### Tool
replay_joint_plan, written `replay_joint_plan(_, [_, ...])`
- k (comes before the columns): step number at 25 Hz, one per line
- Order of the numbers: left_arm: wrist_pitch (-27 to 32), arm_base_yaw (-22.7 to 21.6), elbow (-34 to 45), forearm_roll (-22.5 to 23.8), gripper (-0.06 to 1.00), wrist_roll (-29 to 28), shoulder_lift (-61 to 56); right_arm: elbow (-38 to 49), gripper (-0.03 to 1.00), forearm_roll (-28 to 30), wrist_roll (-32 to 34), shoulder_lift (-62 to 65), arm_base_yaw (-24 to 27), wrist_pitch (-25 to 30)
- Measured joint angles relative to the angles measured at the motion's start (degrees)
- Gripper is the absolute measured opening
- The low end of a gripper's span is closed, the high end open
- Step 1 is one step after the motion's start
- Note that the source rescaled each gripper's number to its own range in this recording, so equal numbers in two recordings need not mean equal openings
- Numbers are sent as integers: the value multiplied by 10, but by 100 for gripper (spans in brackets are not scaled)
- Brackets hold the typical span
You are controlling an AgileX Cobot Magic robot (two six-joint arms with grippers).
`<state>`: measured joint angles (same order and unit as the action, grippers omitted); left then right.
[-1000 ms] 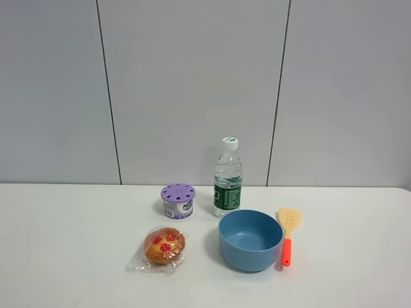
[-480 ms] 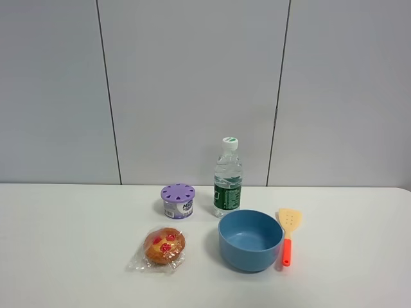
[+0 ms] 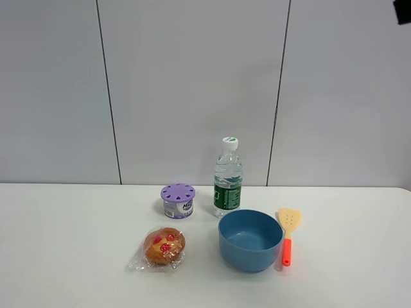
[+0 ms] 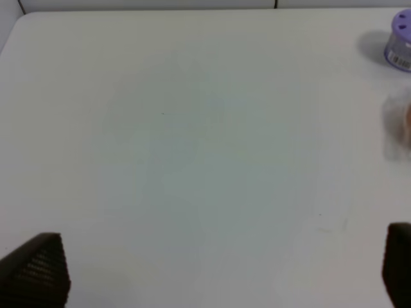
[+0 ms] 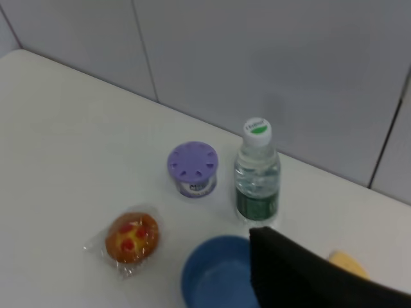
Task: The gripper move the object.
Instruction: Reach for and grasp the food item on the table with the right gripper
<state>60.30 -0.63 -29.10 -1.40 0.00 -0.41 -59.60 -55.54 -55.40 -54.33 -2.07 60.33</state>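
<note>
The bun [image 3: 165, 247] is golden-brown with red spots, in clear crinkly wrap, and lies on the white table left of the blue bowl [image 3: 250, 239]. It also shows in the right wrist view [image 5: 131, 237], and its wrap edge shows in the left wrist view [image 4: 401, 125]. My left gripper [image 4: 218, 269] is open and empty over bare table, well left of the bun. Of my right gripper only one black part [image 5: 302, 276] shows, high above the bowl; I cannot tell how its jaws stand. A dark corner of the right arm [image 3: 403, 9] shows at the top right.
A purple-lidded tub [image 3: 178, 200] and a water bottle [image 3: 228, 178] stand behind the bun and bowl. A yellow spatula with an orange handle [image 3: 288, 234] lies right of the bowl. The table [image 3: 64, 244] meets a grey panelled wall at the back.
A dark part of the right arm has come into the top right corner of the exterior view. The objects on the table have not moved.
</note>
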Motion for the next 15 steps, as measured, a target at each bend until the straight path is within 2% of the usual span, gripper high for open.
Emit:
replay_joint_plan(3, [0, 0, 0, 0, 100, 0, 0, -46, 49, 7, -5, -48, -69, -5])
replay_joint_plan(6, [0, 0, 0, 0, 100, 0, 0, -94, 47, 27, -8, -103, -167, -22])
replay_joint_plan(11, [0, 0, 0, 0, 100, 0, 0, -159, 48, 47, -13, -215, -322, -89])
replay_joint_plan(13, [0, 0, 0, 0, 100, 0, 0, -179, 60, 53, -13, -263, -377, -124])
replay_joint_plan(15, [0, 0, 0, 0, 100, 0, 0, -195, 78, 59, -13, -318, -416, -151])
